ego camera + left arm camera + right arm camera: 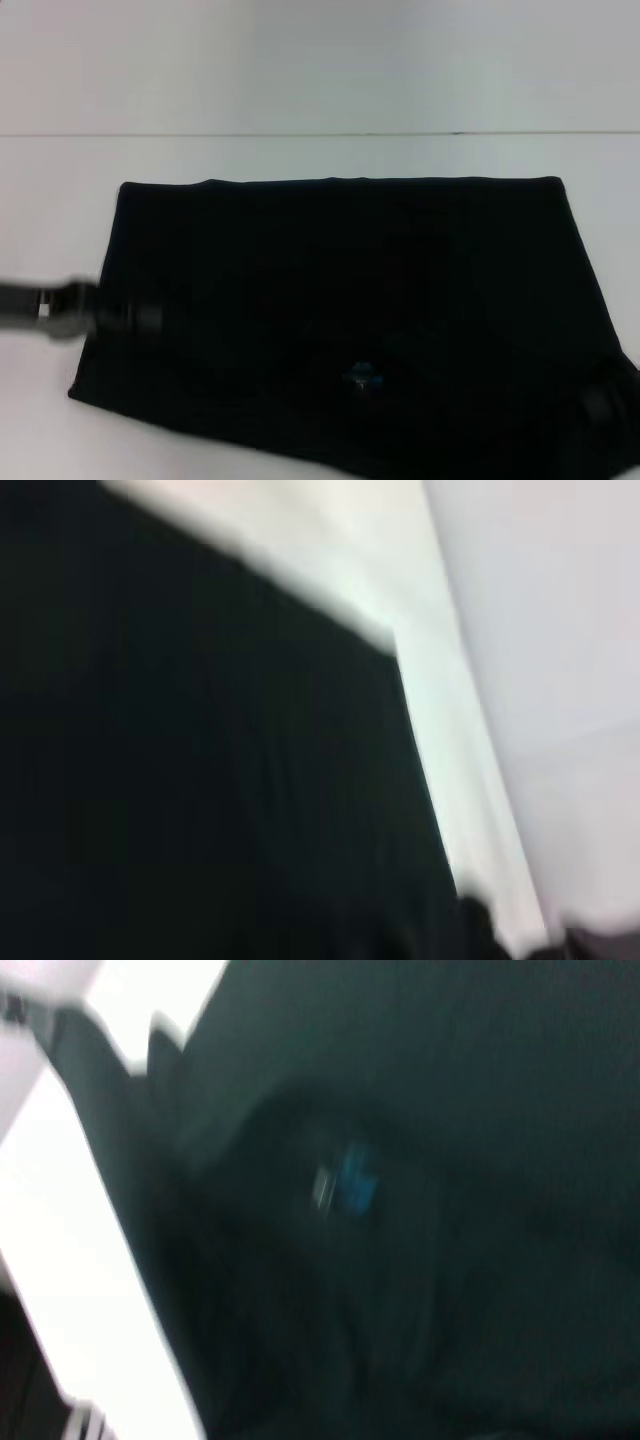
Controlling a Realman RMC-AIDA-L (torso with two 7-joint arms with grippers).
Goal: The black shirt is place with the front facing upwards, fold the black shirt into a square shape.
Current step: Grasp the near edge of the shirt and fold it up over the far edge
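Black shirt [340, 300] lies flat on white table [300, 90], blue neck label [362, 378] near front edge; left gripper [140, 318] over its left edge, right gripper [605, 400] at right corner, finger state cannot tell.

A plain white table [300, 155] spread across the view, a thin dark seam [250, 134] running along its far side, pale wall [320, 60] behind it
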